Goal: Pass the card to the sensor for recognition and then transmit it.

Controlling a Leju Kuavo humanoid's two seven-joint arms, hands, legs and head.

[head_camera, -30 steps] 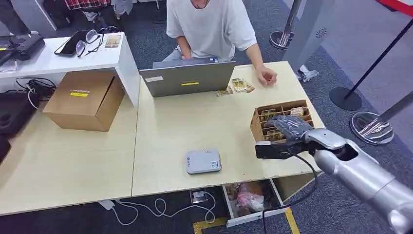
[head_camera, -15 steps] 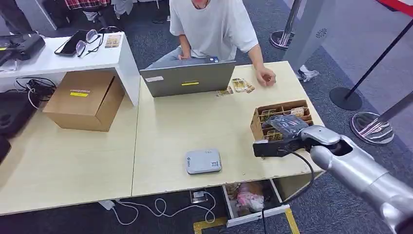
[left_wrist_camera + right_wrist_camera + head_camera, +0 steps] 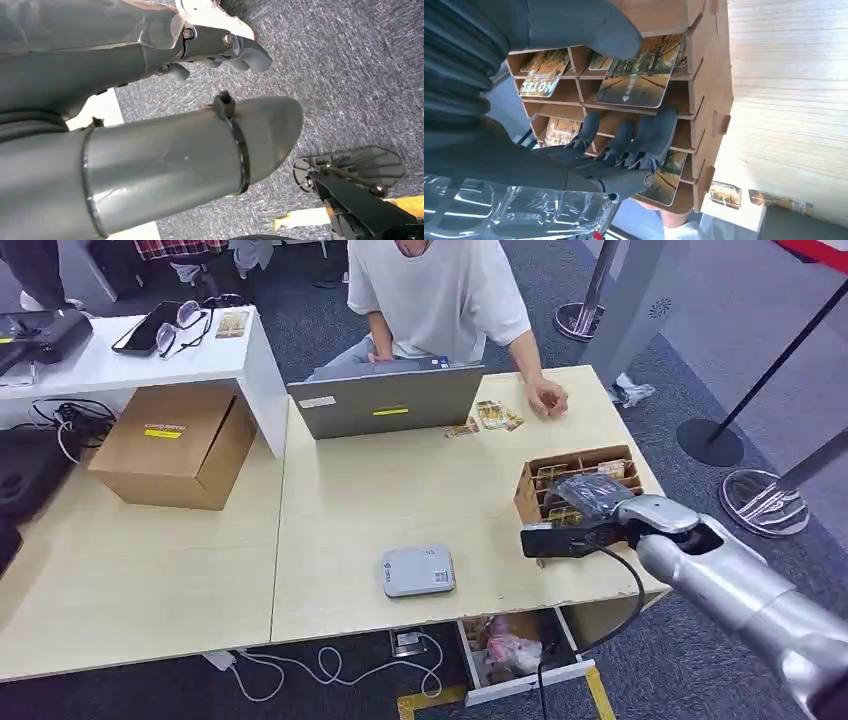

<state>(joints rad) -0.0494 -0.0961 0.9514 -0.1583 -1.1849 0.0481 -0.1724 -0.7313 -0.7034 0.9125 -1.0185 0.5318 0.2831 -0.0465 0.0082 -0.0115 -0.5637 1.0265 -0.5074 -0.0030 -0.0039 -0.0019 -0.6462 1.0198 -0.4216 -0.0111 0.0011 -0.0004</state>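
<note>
The right hand point(image 3: 589, 100) reaches into a brown card rack point(image 3: 704, 80), thumb and dark fingers point(image 3: 649, 135) apart on either side of a card point(image 3: 634, 75) showing an autumn tree-lined road; the fingers have not clenched on it. A neighbouring card reads "HOTEL" point(image 3: 541, 75). The rack stands on the pale wooden surface point(image 3: 400, 490), near its right edge. A grey sensor box point(image 3: 417, 571) lies well apart, towards the front edge. The left hand point(image 3: 220, 45) is released.
</note>
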